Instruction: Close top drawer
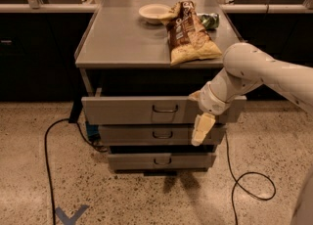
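Nearest the camera, on the speckled stone floor, a blue tape arrow mark [68, 215] sits at the lower left. A thin black cable [47, 170] runs up from it toward the cabinet's left side. A second black cable [247, 182] loops across the floor on the right.

Above the floor stands a grey metal cabinet with three drawers. The bottom grey drawer with a short front panel [132, 161] and the middle grey drawer of the same kind [127, 134] each carry a small dark loop handle.

The top drawer [122, 110], wide, shallow and grey with a plain flat front, stands partly pulled out. Its front is forward of the tabletop's front edge, and a dark gap shows between the two. Its small dark wire handle [165, 108] sits at the centre of the front.

The cream-coloured gripper [202, 130] hangs pointing down in front of the right part of that drawer front. Its tip reaches over the middle drawer's front. It is open. The white rounded robot arm [264, 70] comes in from the right, with its wrist against or just before the drawer's right end.

On the flat grey tabletop [117, 38], a brown and yellow crinkled snack bag [188, 35] lies lengthwise on the right side, its bottom end at the front edge. A shallow cream round bowl [154, 11] sits near the back edge, touching the bag's top end. A small green can [210, 21] lies toward the back right corner, just beside the bag.

Beyond the cabinet, dark counter fronts [34, 48] run along the wall.
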Tool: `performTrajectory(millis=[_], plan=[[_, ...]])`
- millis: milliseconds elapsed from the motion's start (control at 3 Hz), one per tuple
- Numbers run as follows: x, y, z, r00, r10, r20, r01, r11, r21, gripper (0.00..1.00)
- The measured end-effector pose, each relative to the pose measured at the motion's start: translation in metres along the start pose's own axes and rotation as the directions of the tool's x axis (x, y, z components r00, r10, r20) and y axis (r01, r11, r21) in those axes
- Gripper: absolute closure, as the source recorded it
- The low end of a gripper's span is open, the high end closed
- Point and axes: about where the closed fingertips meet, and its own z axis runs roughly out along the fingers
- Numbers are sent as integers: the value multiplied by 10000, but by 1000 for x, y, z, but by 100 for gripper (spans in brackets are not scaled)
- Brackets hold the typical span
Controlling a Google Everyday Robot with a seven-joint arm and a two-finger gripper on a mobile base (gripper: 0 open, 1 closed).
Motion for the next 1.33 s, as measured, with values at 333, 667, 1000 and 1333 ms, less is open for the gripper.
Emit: performTrajectory(millis=[333,667,1000,1333], plan=[[-3,-3,11,9999,55,126,-51,9996,-284,0],[-3,-3,10,9999,54,126,-50,9996,-282,0],[-9,-1,5,9999,-145,59,145,9999,-57,0],[-21,5,-2,9979,-630,-146,634,9976,272,0]])
